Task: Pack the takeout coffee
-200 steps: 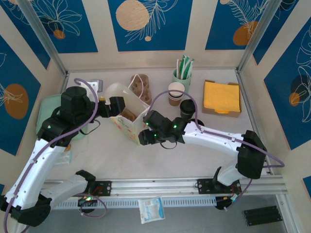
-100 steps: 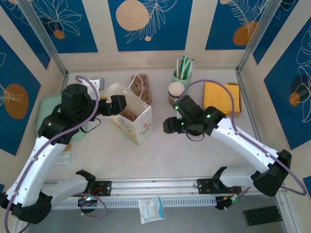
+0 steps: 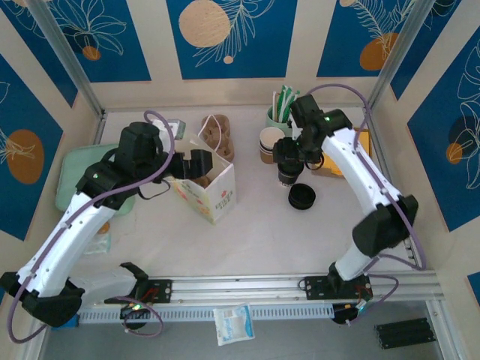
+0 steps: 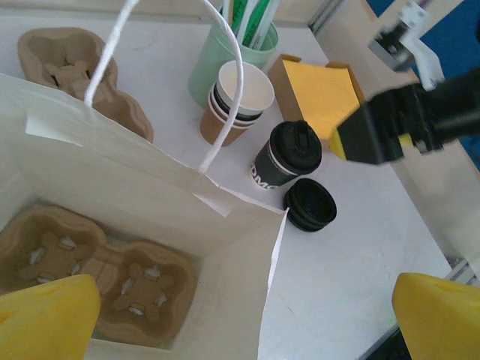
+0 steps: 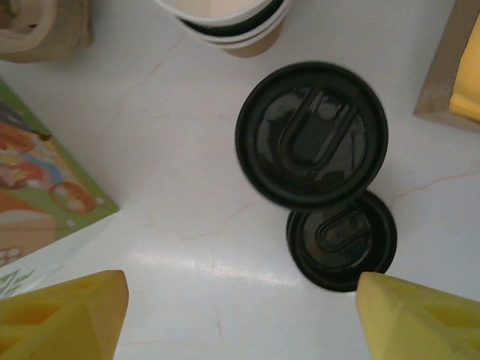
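Coffee (image 4: 285, 154) is not packed yet: it stands on the worktop (image 3: 262, 232), upper middle of the top view, under the right pincer (image 5: 240, 322) with jaws apart, while the left pincer (image 4: 240, 319) gapes wide above the bag (image 4: 150, 180).

In the top view, the paper bag (image 3: 210, 187) stands on the table (image 3: 262, 240) a little left of the centre, and a cup carrier (image 4: 105, 270) lies inside it on the bottom. Above the bag in the frame, more carriers (image 3: 217, 133) lie on the table. To their right we see the stack of cups (image 3: 270, 141), with the holder of sticks (image 3: 279, 114) above it. The takeout coffee (image 4: 285, 154) stands just below the stack, and a loose lid (image 4: 310, 206) lies just beside it, to the lower right. The napkin box (image 4: 315, 90) is right of the stack. A tray (image 3: 75, 169) lies at the left edge.
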Controlling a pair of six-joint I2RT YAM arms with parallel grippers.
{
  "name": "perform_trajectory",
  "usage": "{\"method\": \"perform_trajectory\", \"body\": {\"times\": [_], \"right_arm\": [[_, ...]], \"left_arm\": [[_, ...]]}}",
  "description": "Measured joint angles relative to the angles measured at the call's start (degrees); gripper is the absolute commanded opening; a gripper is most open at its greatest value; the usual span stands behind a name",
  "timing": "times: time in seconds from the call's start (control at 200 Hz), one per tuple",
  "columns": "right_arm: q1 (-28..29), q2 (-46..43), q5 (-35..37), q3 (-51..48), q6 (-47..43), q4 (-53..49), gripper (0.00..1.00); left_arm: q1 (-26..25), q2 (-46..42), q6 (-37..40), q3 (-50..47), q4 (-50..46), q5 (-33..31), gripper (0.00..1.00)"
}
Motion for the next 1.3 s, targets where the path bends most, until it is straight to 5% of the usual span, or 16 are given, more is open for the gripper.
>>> {"method": "perform_trajectory", "body": {"times": [0.425,1.3], "right_arm": [[-3.85,16.31,0.28,13.07,-4.44,-7.80,0.85],[-3.41,21.20,0.50,12.87,-4.83,-7.72,0.82]], "left_arm": [[-0.24,1.22,2.10,0.07,-0.02,0.04,0.99],[-0.24,1.22,2.49,0.07,0.00,0.04,0.99]]}}
